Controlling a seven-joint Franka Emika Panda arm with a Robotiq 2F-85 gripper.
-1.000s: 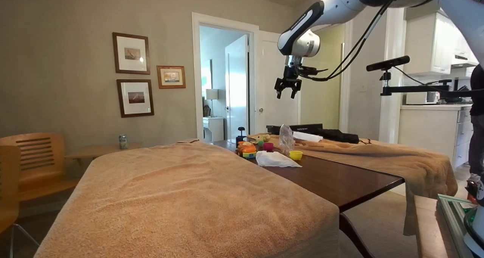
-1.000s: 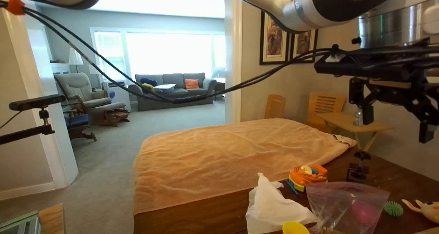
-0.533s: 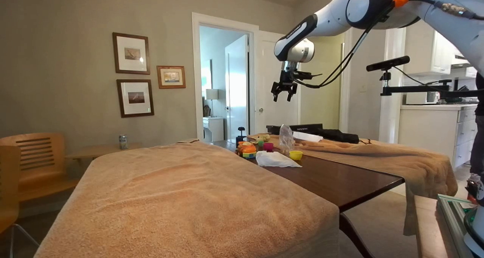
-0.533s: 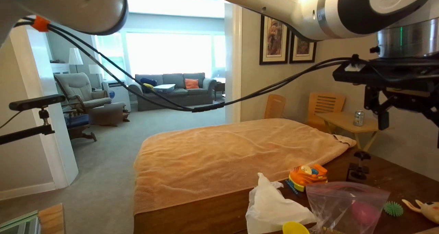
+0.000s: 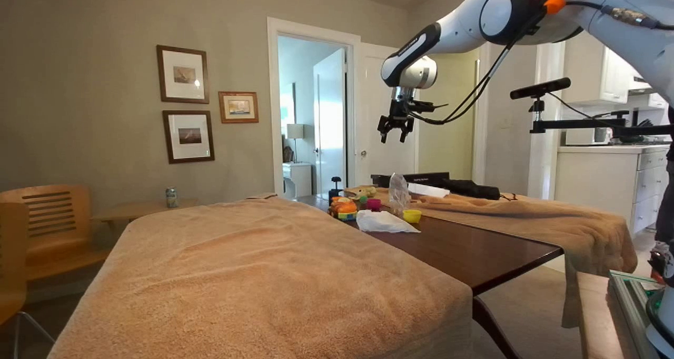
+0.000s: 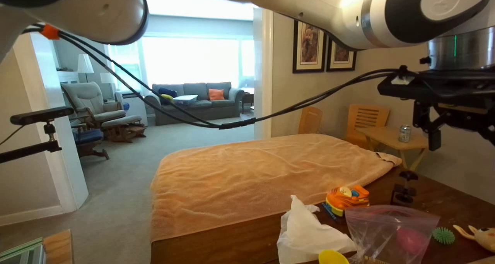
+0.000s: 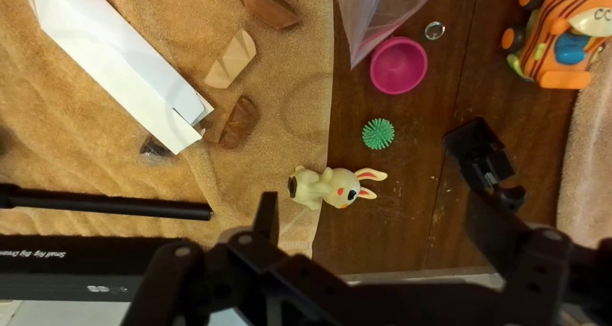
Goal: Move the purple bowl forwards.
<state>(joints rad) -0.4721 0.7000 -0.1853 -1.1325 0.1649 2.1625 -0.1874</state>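
The purple bowl [image 7: 398,67] stands upright on the dark counter [image 7: 406,240]. In the wrist view, a narrow strip of bare wood lies to its left, before the edge of a tan towel [image 7: 291,53]. To its right the wood runs on, past two small glass gems [image 7: 434,30], to an orange toy car [image 7: 564,32] well apart from it, with a second towel [image 7: 590,173] beyond. Below it comes a green spiky ball [image 7: 378,134], near, then a rabbit toy [image 7: 334,188] lying across the towel's edge; farther below it, the counter ends. A black clamp [image 7: 480,161] sits below and to its right. In an exterior view the widest stretch of wood lies in front of the bowl and to its right, beyond a white cloth [image 5: 384,221] and a yellow bowl [image 5: 412,216].

The end effector [image 5: 393,139] hangs well above the purple bowl, its fingers [image 7: 267,218] spread wide.

In the wrist view a see-through plastic bag [image 7: 377,15], cut off at the top, meets the purple bowl's outline; whether they touch cannot be told. In an exterior view the purple bowl is a blurred pink shape through that bag, while the yellow bowl, rabbit toy and end effector are cut by the borders.
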